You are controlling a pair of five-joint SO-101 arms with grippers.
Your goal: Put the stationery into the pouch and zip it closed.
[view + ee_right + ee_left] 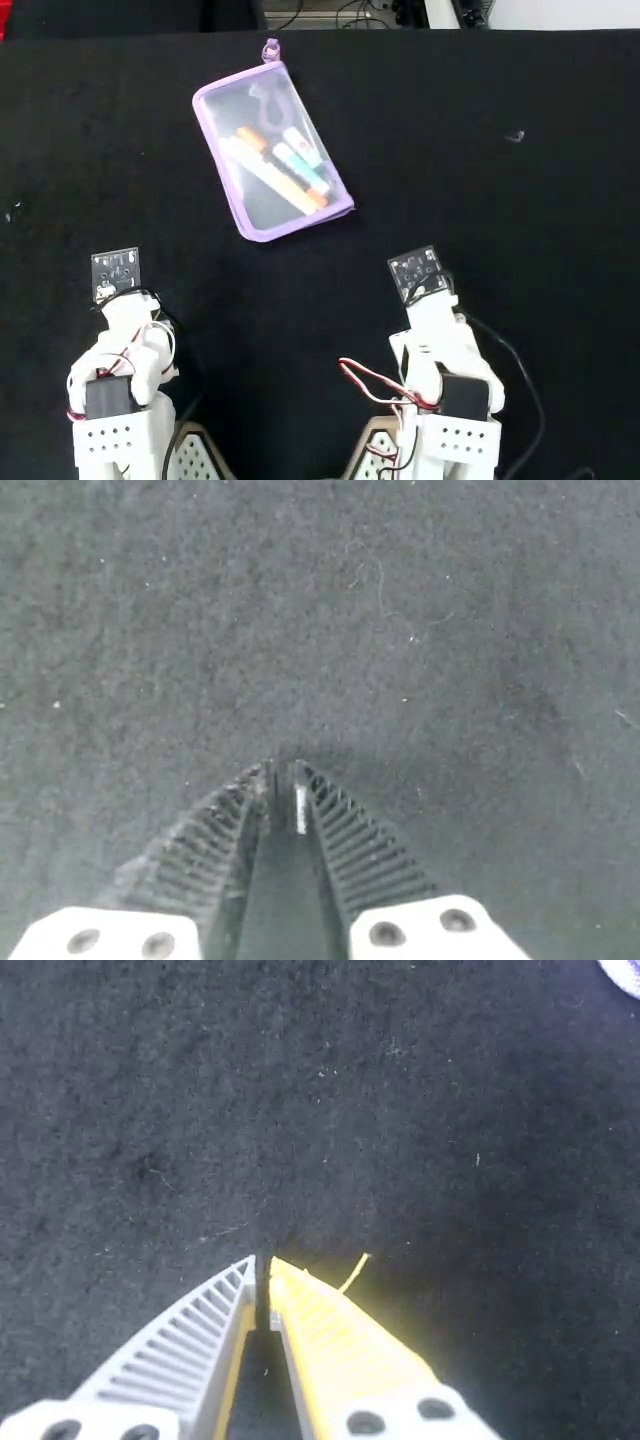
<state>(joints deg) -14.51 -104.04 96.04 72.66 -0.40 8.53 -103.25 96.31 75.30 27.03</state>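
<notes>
1. Pouch point(272, 150): clear with lilac trim, flat on the black bench point(520, 230). It sits diagonally, well ahead of both arms and between their lines
2. Stationery point(283, 165): orange, white and teal pens/markers inside the pouch, lying along its long axis, bunched toward its nearer end
3. Zip pull point(271, 47) sits at the pouch's far corner, near the bench's far edge. Cannot tell if the zip is run fully shut
4. Left arm point(118, 345): tucked at the near edge. Left jaws pressed together at the tips, pinching nothing, over cloth. A lilac pouch corner shows far off in the left wrist view
5. Right arm point(442, 350): tucked at the near edge. Right jaws also pressed together, nothing between them
6. Room: the widest stretch of cloth is on the right arm's side of the pouch, plus a band between pouch and arms. Small pale speck point(514, 136) there, well apart from the pouch
7. Cables point(330, 12) lie just beyond the far edge
8. Writing: print on the pens and on the wrist boards point(116, 270) is too small to read
</notes>
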